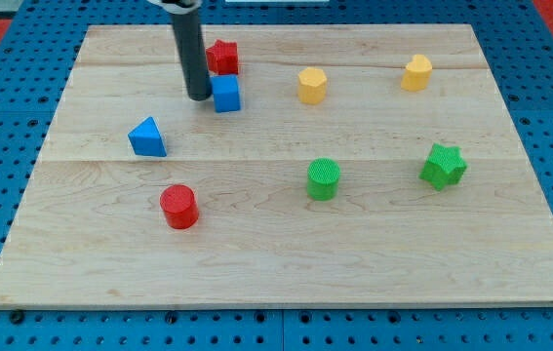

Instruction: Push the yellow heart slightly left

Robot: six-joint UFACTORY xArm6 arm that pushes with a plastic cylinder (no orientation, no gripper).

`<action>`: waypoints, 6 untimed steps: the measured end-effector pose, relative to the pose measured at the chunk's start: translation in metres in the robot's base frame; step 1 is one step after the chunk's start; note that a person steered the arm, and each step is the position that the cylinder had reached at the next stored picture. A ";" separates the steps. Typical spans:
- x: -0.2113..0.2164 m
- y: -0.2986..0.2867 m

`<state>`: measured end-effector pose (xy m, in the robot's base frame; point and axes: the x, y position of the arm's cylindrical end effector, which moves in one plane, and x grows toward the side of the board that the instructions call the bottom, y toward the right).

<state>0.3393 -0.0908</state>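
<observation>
Two yellow blocks lie near the view's top right. The far right one (416,72) looks like the yellow heart. The other (312,85), further left, looks like a hexagon. My rod comes down from the view's top, and my tip (199,97) rests on the board touching or nearly touching the left side of a blue cube (226,94). My tip is far to the left of both yellow blocks, with the blue cube between.
A red star (222,57) sits just above the blue cube. A blue triangle (147,137) and a red cylinder (178,207) lie at lower left. A green cylinder (324,179) and a green star (443,166) lie at lower right. The wooden board (276,273) ends in blue pegboard.
</observation>
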 end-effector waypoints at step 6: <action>-0.014 0.343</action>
